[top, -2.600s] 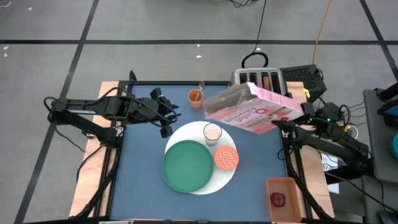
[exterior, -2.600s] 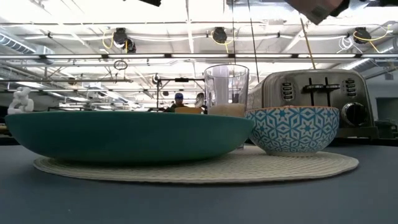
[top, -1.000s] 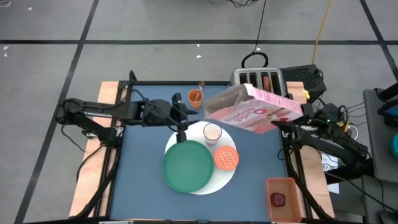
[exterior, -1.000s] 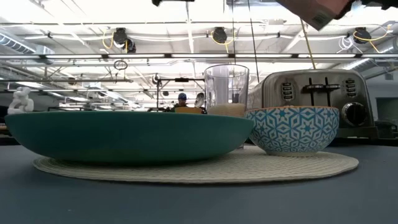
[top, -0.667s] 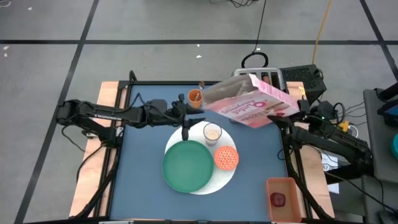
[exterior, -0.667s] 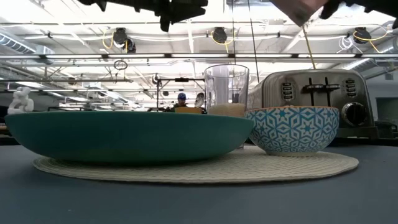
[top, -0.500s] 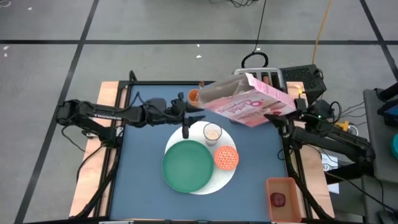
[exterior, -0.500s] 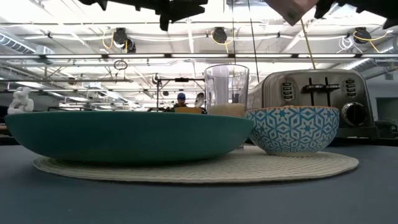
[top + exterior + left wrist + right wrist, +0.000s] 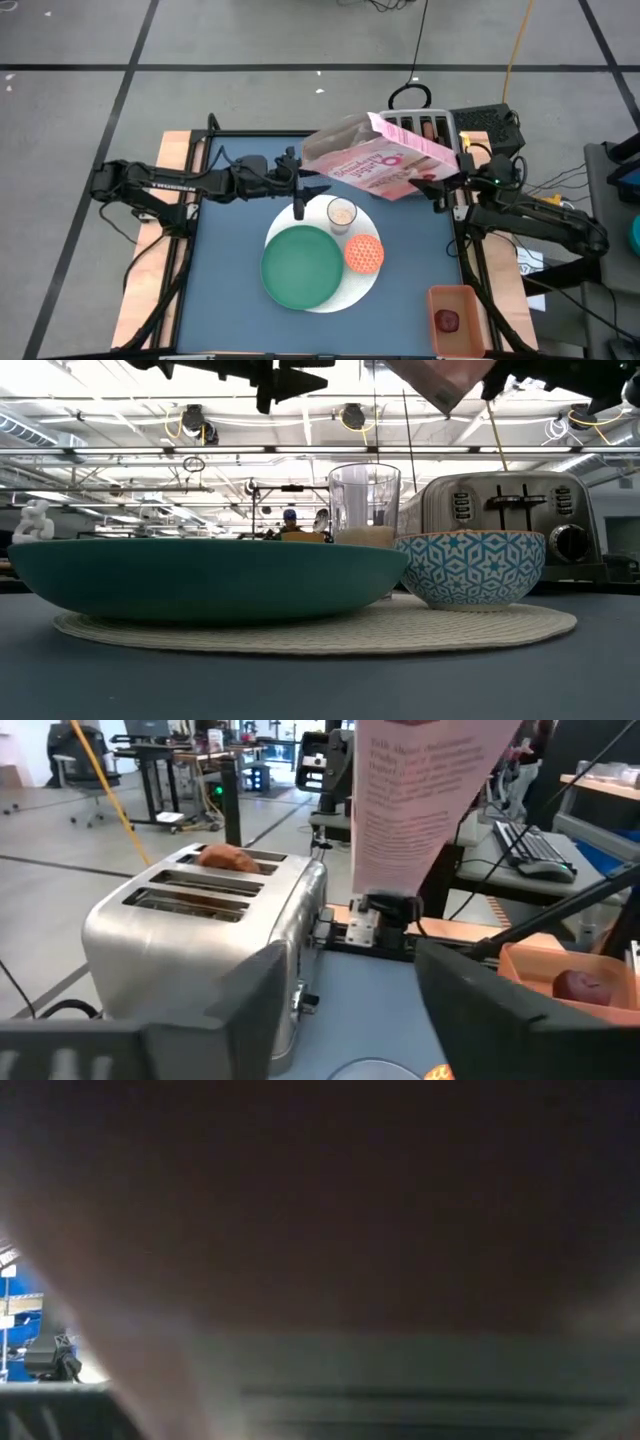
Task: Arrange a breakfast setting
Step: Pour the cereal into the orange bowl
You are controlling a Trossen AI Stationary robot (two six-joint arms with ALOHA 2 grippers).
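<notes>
Your right gripper (image 9: 432, 186), right of centre in the high view, grips the pink cereal box (image 9: 375, 160), tilted above the toaster (image 9: 425, 127). Your left gripper (image 9: 305, 184) hovers upper centre, jaws apart, empty. Green plate (image 9: 298, 267) on white disc (image 9: 362, 281), centre.

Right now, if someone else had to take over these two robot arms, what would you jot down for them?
Right hand: shut on the pink cereal box, held tilted in the air by the toaster.
Left hand: open, empty, above the back edge of the white placemat.
In place: green plate, milky glass and orange patterned bowl, all on the placemat.
Elsewhere: bagel in a toaster slot; dark red fruit in the orange tray at the table's front right corner.
Probably left: cereal into the bowl, then bagel and fruit to the setting. A spoon is in sight behind the plate.
</notes>
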